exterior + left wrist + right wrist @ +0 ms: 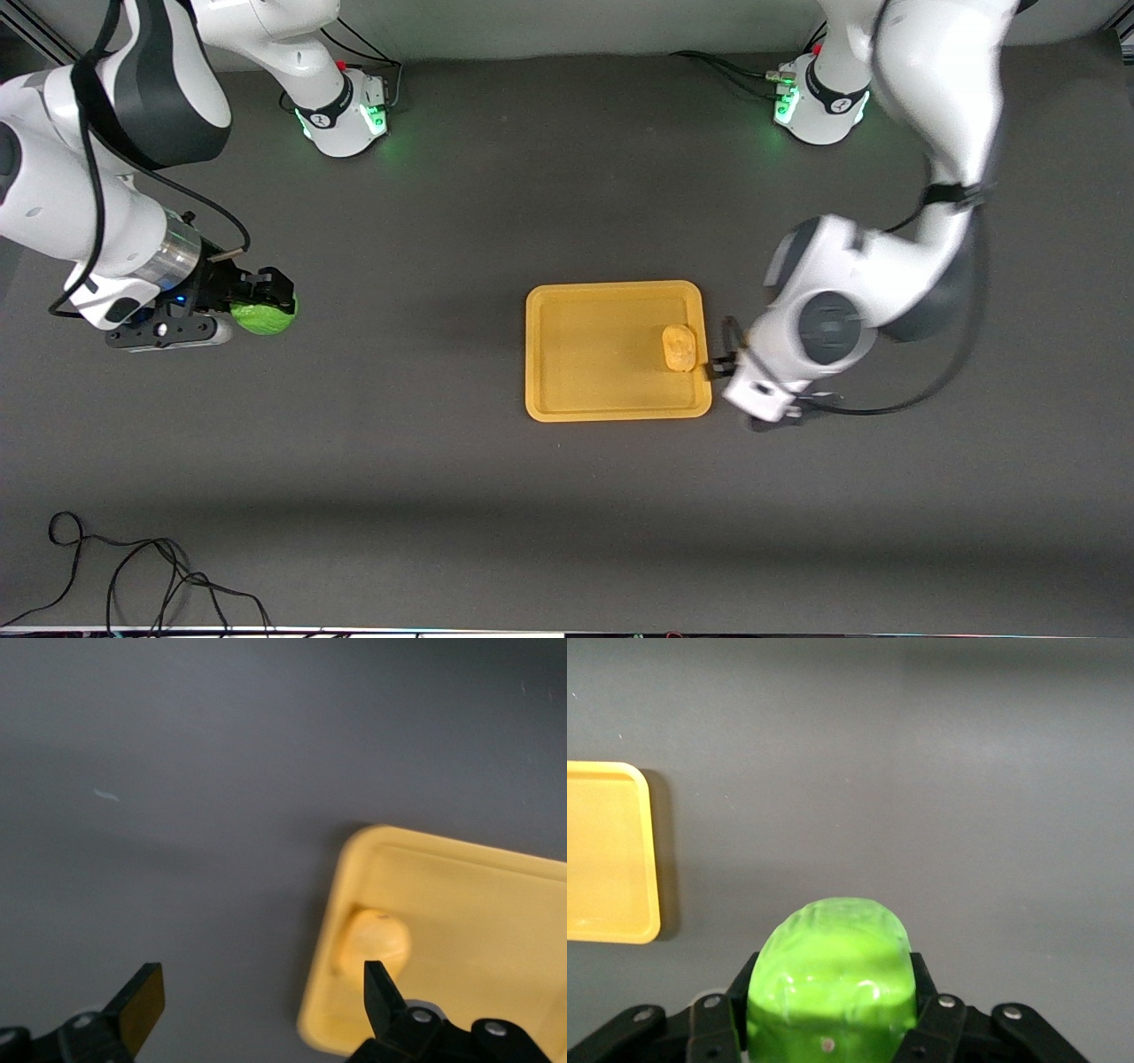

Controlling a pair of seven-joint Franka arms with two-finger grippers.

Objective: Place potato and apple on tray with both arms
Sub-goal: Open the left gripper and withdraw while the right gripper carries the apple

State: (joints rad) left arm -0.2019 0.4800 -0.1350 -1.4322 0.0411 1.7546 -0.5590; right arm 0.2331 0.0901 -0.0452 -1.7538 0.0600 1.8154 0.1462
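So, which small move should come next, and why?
Probably the right gripper should carry the apple toward the tray. It is shut on the apple, away from the tray at the right arm's end. The potato already lies in the tray, and the left gripper is open.

Dark grey table [461,496] (loose black cable [133,576] near its front edge)
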